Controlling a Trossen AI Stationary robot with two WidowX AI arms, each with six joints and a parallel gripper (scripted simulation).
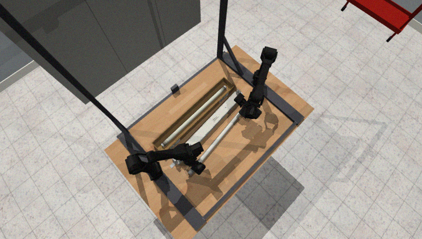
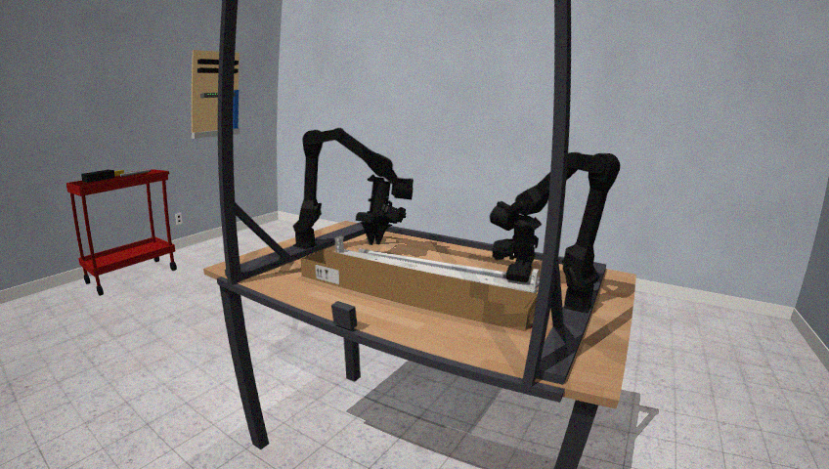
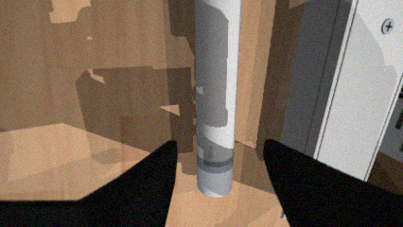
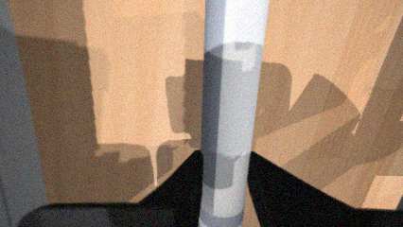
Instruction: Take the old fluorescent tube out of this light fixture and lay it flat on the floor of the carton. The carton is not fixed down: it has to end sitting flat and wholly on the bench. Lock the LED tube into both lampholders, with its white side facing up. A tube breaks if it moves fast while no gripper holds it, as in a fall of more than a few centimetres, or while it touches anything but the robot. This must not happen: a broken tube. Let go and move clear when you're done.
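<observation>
Your left gripper (image 1: 247, 113) (image 2: 374, 240) (image 3: 220, 148) stands apart around one end of the LED tube (image 1: 219, 138) (image 3: 215, 95) (image 4: 232, 118), with gaps on both sides, while your right gripper (image 1: 197, 166) (image 2: 517, 273) (image 4: 223, 158) is clamped on the tube near its other end. You have that tube beside the light fixture (image 1: 213, 122) (image 2: 442, 268) (image 3: 366, 95), outside the lampholders, running along the tabletop (image 1: 159, 124) (image 2: 401, 331) (image 3: 38, 165) (image 4: 142, 95). You can see the old tube (image 1: 193, 116) lengthwise inside the carton (image 1: 188, 111) (image 2: 418, 290), on the fixture's other side
</observation>
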